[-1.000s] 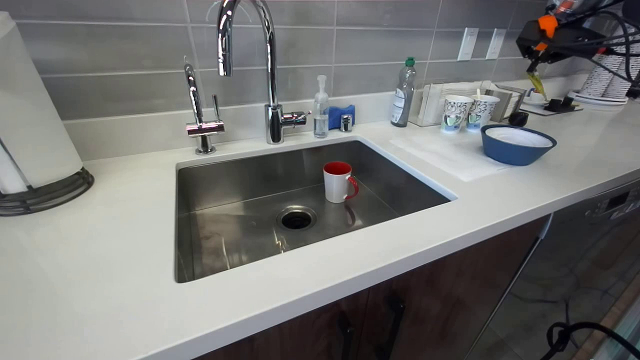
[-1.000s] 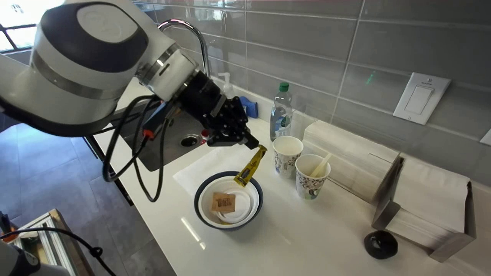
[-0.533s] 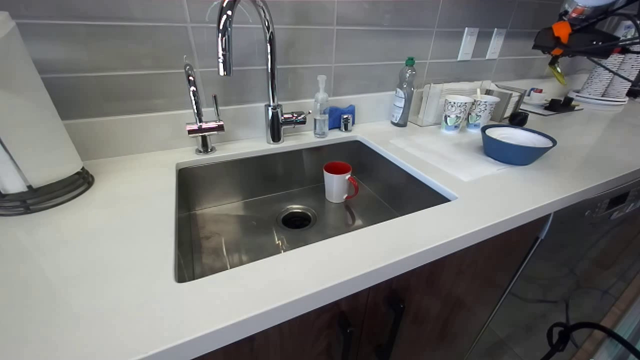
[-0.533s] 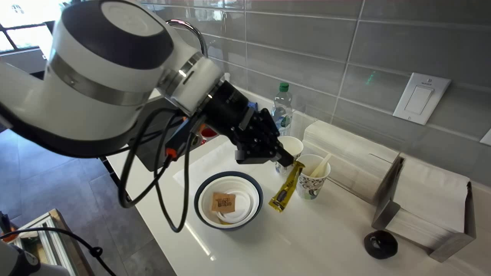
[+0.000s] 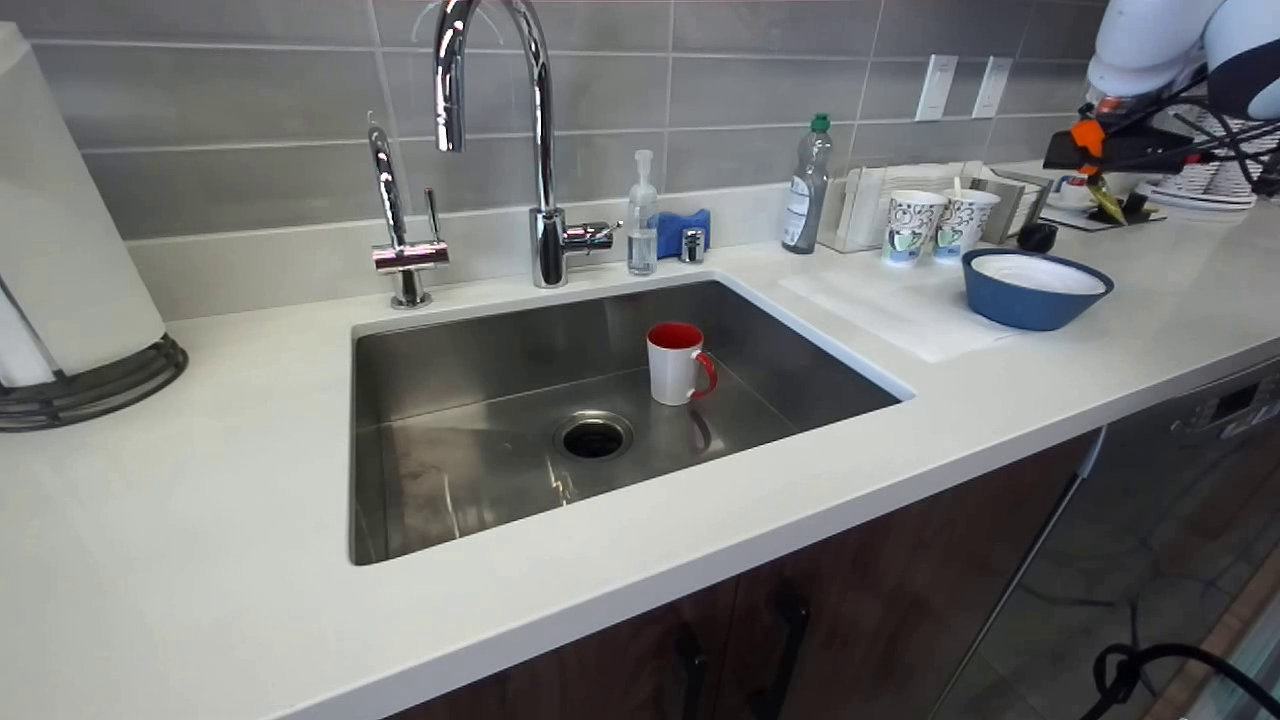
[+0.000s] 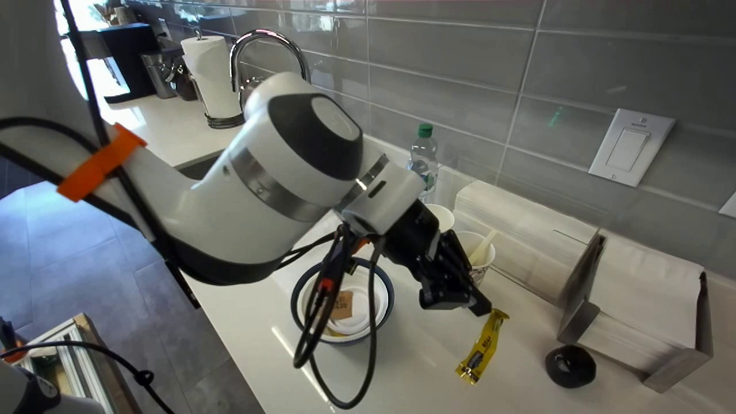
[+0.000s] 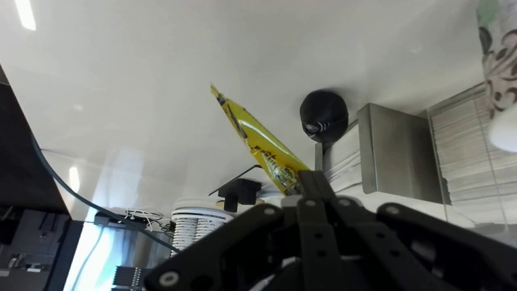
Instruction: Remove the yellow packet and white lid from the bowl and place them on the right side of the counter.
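My gripper is shut on one end of the yellow packet [image 7: 258, 135] in the wrist view, its fingertips [image 7: 315, 178] pressed together. In an exterior view the packet [image 6: 482, 349] hangs tilted from the fingertips [image 6: 483, 306] over the white counter [image 6: 414, 362], between the bowl and a black round object. How high its lower end is, I cannot tell. The blue bowl [image 5: 1035, 302] stands on the counter; its rim [image 6: 388, 290] also shows from above. Inside it lie a white lid [image 6: 361, 310], a brown packet [image 6: 344, 306] and a bit of yellow, partly hidden by arm cables.
Two paper cups [image 5: 912, 228] stand by the napkin holder [image 6: 632, 339]. The black round object [image 6: 570, 366] lies in front of the holder. A dish soap bottle [image 5: 806, 190] stands by the wall. A red-and-white mug [image 5: 675, 362] is in the sink [image 5: 480, 400].
My gripper has carried the yellow packet from over the bowl's edge, past the paper cups, toward the black round object, and lower. The bowl and lid have not moved.
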Controlling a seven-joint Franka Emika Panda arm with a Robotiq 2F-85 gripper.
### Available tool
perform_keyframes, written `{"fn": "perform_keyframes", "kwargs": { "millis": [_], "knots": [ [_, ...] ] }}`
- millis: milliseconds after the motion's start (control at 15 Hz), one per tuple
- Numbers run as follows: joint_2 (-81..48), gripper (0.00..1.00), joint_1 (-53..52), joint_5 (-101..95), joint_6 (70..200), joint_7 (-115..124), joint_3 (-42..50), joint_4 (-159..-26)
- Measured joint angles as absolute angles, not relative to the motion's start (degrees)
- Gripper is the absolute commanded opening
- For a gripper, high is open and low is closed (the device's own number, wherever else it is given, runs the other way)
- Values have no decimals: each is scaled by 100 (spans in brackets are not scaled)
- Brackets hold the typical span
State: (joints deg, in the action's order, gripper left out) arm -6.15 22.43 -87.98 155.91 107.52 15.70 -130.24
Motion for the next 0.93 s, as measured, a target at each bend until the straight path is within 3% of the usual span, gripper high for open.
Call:
{"fn": "perform_keyframes", "kwargs": {
  "millis": [67,133,600,933],
  "knots": [
    [-837,0,2250,-8798,15592,10752,1593,-12882],
    [-1044,20,2261,-8792,15592,10749,1604,-12759],
    [-1844,68,2280,-8460,15627,10653,1565,-12384],
    [-1636,99,2226,-6563,15624,9595,1288,-12779]
  ]
}}
